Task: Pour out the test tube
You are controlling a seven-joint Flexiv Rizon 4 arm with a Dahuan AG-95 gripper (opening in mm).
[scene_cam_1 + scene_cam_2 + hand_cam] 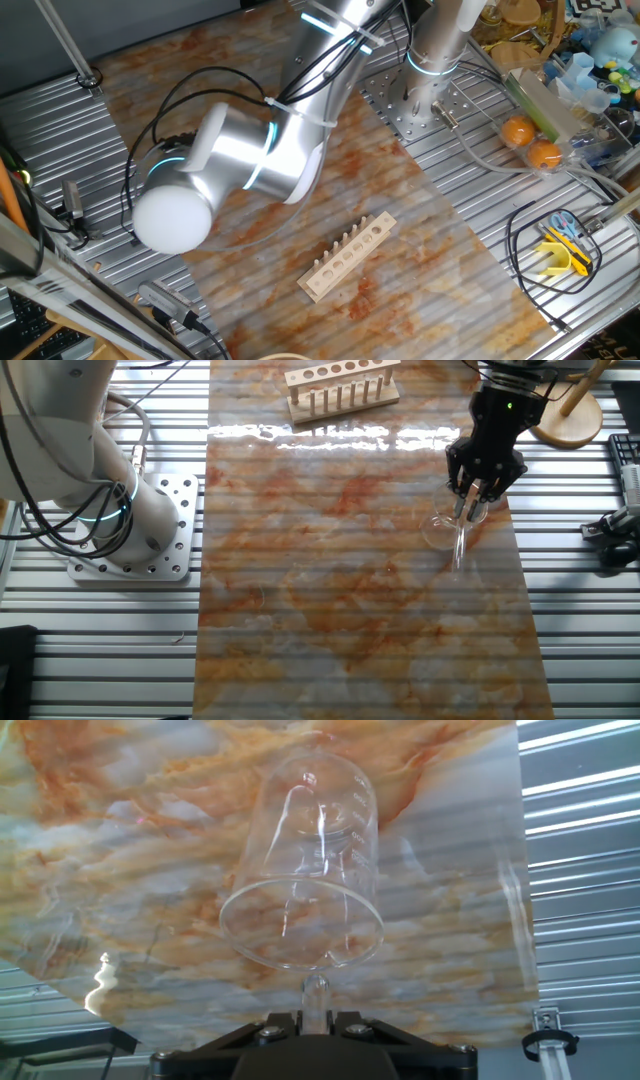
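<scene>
Gripper [477,493] fingers are pinching the test tube [460,540], clamped on its upper part, and in the other fixed view the slender clear tube is slanting down and slightly left out from between them. Its lower length is crossing the rim of the beaker [440,530], which is standing just left of the fingertips on the marbled mat [330,590].

In the hand view, the tube [316,1000] is emerging right between the black finger bases and pointing straight at the beaker [305,870], its rounded mouth sitting just under the beaker's rim; whether glass is touching glass cannot be told.

Going left to right in the other fixed view: the silver arm base [110,510] is sitting on a perforated metal plate, then the glossy orange-and-grey veined mat is covering the ribbed aluminium table [100,650], with a pale wooden rack [340,385] of short pegs and round holes standing at its far edge, and the black gripper is hanging over the right side.

In one fixed view the rack [348,255] is lying well apart from the arm's bulky elbow, which is hiding the gripper.
</scene>
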